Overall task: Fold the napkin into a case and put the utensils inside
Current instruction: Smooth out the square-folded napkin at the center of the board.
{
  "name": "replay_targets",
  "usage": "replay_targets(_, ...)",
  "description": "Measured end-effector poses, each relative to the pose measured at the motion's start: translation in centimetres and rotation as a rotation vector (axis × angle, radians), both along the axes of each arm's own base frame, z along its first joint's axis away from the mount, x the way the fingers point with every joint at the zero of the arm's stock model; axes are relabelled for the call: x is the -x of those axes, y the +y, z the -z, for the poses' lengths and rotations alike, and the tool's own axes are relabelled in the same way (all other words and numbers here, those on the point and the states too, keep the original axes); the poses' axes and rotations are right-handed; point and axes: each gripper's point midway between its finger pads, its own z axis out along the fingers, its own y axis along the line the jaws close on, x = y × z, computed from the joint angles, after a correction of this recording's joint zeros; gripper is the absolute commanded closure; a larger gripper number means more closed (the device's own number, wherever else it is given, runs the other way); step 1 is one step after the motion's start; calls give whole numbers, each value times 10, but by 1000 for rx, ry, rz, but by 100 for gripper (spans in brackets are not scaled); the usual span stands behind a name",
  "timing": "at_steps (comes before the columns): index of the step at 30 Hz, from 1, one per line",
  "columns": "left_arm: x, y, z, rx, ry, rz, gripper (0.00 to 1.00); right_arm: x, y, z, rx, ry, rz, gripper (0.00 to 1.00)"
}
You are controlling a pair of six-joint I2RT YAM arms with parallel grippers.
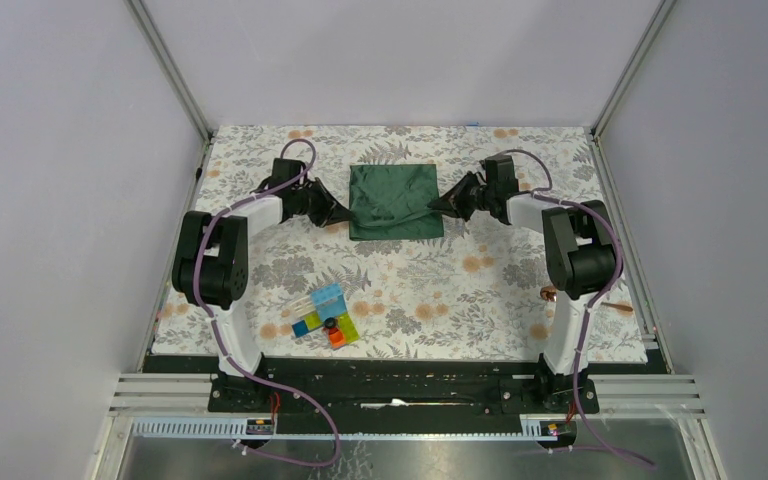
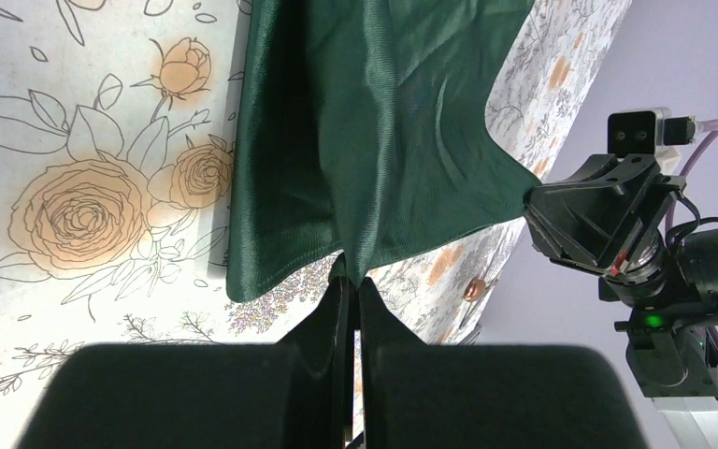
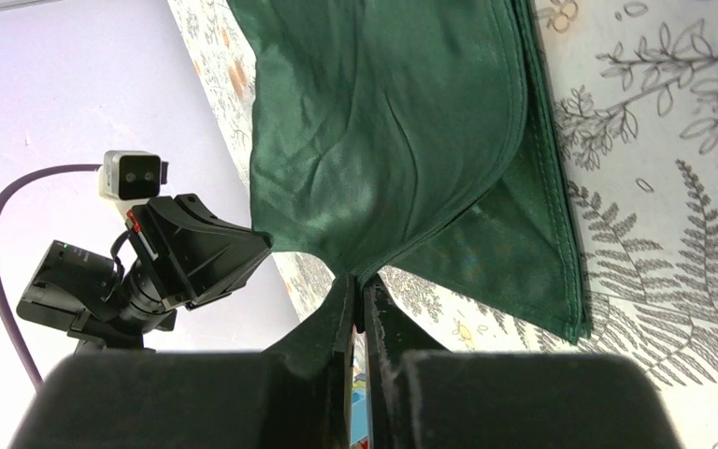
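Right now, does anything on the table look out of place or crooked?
Nothing is spilled or broken. The napkin is bunched across its width between where the left end effector and right end effector pinch it. The spoon lies off beside the right arm, partly hidden; stray blocks sit near the front.

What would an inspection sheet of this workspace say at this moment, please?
Surface: floral table covering, lying flat.
Job's things: green napkin, wrinkled, pinched at its left and right sides; copper spoon partly hidden behind the right arm; silver utensil not seen.
Clutter: colourful blocks near the left arm's base.
Grippers: left gripper and right gripper each shut on the napkin.
Cables: purple cables looped along both arms.
Surroundings: pale walls, metal frame.
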Motion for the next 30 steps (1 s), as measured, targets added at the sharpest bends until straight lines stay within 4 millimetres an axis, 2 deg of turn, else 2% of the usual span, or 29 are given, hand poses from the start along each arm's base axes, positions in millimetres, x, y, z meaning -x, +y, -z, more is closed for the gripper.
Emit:
replay_targets(8,-1,3,2,6,6,-3,100,-19,5,-9,13,-60,-35,100)
replay_targets(12,11,4,19,4,34,-1,100,-11,5,-1,13,-50,-55,100)
replay_targets(16,29,6,39,-4,94,-1,100,11,1,26,20,25,-65,100)
replay_targets(18,32,7,45,-7,109,-1,100,14,0,30,23,37,-67,100)
replay_targets(30,33,7,47,-11,99,6,100,15,-1,35,44,19,-82,100)
